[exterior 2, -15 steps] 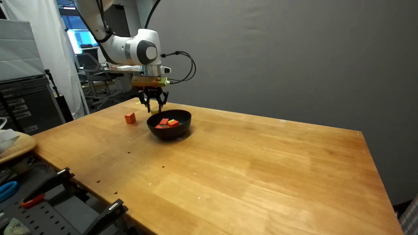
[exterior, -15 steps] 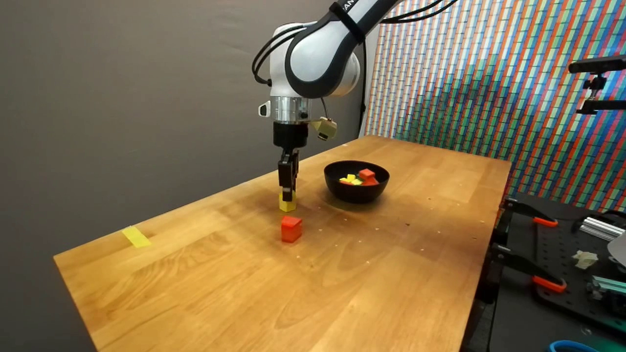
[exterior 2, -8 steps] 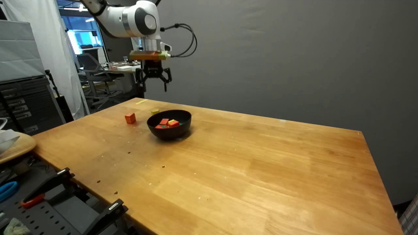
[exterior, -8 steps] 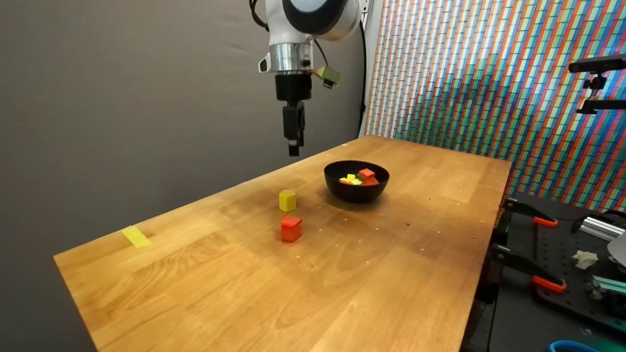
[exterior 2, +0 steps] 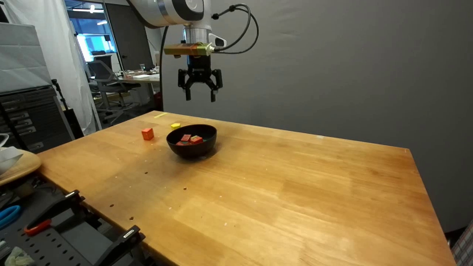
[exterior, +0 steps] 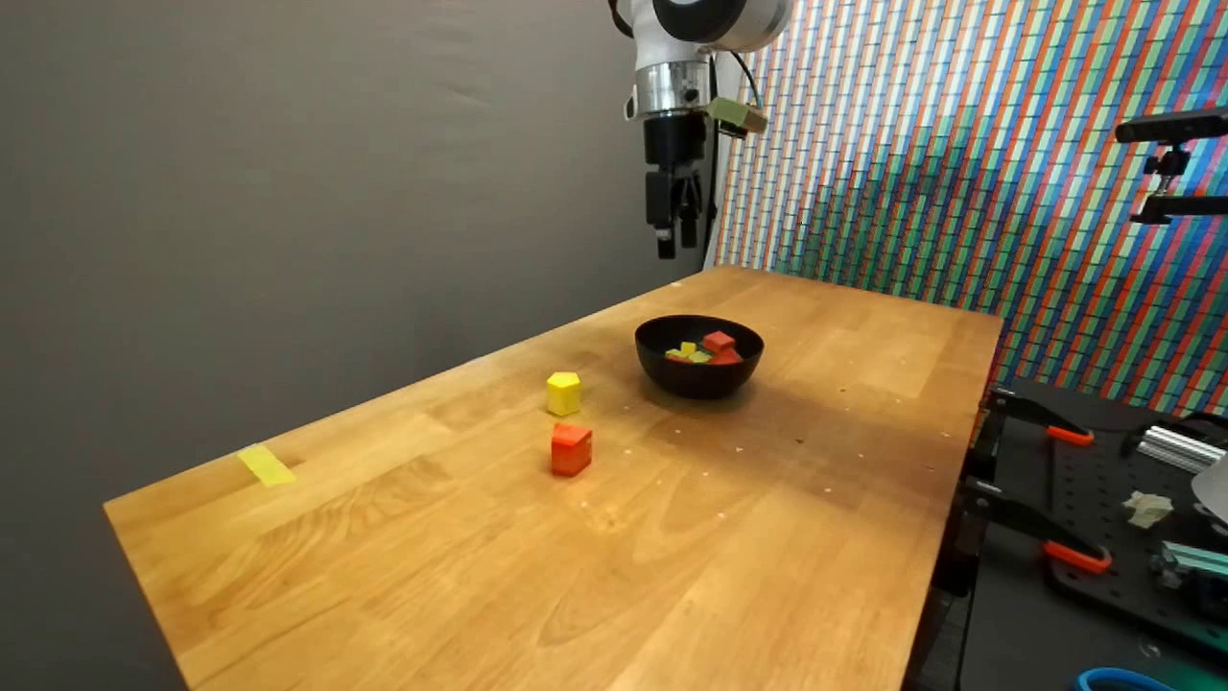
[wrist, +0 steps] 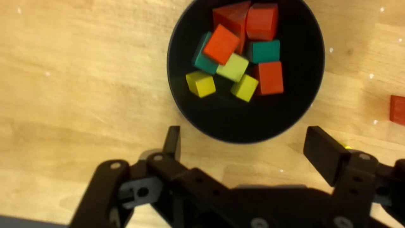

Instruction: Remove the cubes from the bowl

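Observation:
The black bowl (exterior: 698,379) stands on the table, with several blocks inside it. In the wrist view these include a red cube (wrist: 221,44) lying on top, yellow cubes (wrist: 202,84), a yellow-green cube (wrist: 233,67), teal blocks (wrist: 265,51) and a red wedge (wrist: 232,17). Outside the bowl, a yellow block (exterior: 564,393) and a red block (exterior: 571,451) sit close together on the wood. My gripper (exterior 2: 200,98) hangs high above the table, open, nothing between its fingers. From the wrist, the bowl's near rim reaches between the fingertips, well below them.
A flat yellow strip (exterior: 267,464) is stuck near the table's corner. A grey wall (exterior: 336,240) runs along the long edge. Clamps (exterior 2: 122,244) grip the opposite edge, and a round wooden board (exterior 2: 22,166) juts in beside it.
The gripper has opened, leaving the yellow block upright on the table. It has risen far up and then travelled sideways to near the bowl. The blocks in the bowl have not moved.

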Robot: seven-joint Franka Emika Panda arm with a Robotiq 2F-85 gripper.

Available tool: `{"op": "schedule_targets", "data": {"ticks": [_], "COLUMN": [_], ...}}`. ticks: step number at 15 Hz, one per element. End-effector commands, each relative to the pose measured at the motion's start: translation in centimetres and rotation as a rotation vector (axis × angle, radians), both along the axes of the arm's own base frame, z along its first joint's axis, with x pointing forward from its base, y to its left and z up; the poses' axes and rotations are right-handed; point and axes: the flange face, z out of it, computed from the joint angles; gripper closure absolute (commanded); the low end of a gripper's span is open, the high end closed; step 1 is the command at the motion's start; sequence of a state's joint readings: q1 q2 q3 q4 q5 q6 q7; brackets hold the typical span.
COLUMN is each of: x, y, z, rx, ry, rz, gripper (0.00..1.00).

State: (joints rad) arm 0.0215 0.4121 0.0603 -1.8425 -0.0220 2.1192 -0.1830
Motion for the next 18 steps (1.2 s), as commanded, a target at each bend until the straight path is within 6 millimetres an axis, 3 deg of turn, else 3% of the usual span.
{"op": "schedule_targets", "data": {"ticks": [1, 2, 5, 13, 18], "x": [-3.1, -1.4, -2.4, -3.7, -5.1], "y": [-2.3, -2.0, -2.5, 0.4, 1.5], "z": [-1.4, -1.7, -2.9, -8.9, -10.3], "rx": [0.047, 0.024, 0.022, 0.015, -0.044], "ry": [0.12, 0.074, 0.127, 0.063, 0.035], "rz": [-0.162, -0.087, -0.141, -0.293, -0.385], "gripper": [0.0, 0.0, 0.0, 0.0, 0.0]}}
